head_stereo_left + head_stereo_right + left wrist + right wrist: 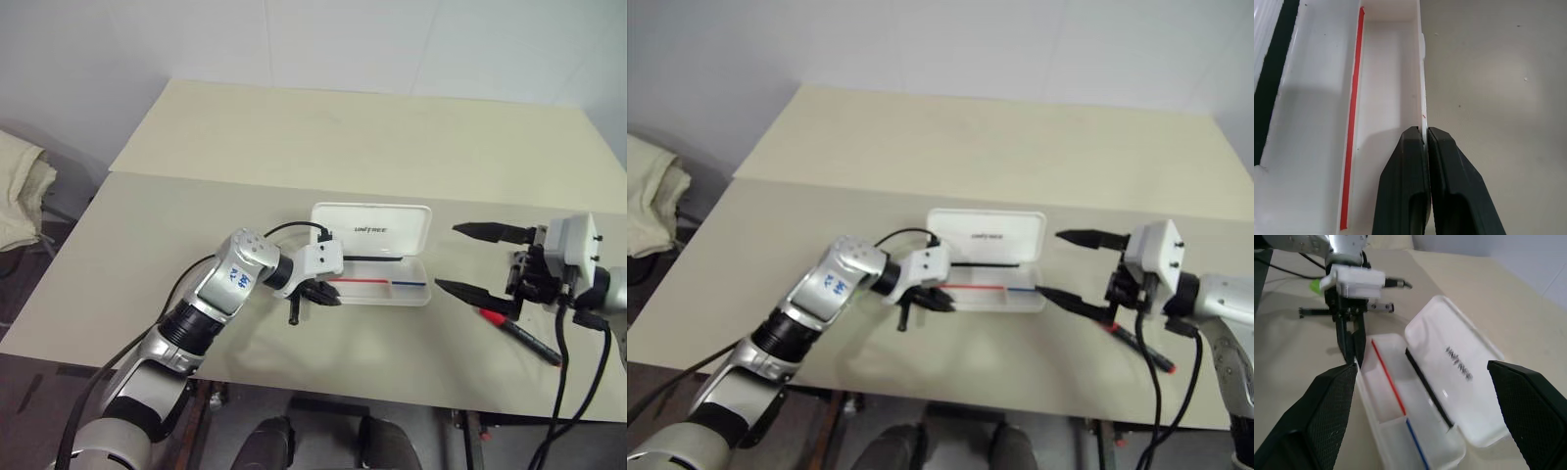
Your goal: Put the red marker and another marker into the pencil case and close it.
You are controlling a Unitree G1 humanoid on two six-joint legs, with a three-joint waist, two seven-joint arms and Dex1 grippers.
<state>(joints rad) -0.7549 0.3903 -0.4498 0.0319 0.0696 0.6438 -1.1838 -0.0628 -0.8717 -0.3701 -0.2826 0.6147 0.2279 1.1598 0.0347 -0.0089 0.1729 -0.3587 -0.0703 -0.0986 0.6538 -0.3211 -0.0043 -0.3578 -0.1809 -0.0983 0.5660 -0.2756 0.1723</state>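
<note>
Left gripper [315, 294]: fingers pressed together, tips at near wall of pencil case [377, 257], left end; whether wall is pinched cannot be told. Right gripper [470, 258]: jaws spread wide, empty, hovering just right of case. Pencil case: flat white plastic box, rounded corners, open on table [147, 255] near centre, lid laid back with dark logo text, red-and-blue stripe inside tray. Red marker [519, 333]: slim black barrel, red end, lying on table below right gripper. Lime-green marker [1314, 285]: partly visible behind left gripper.
</note>
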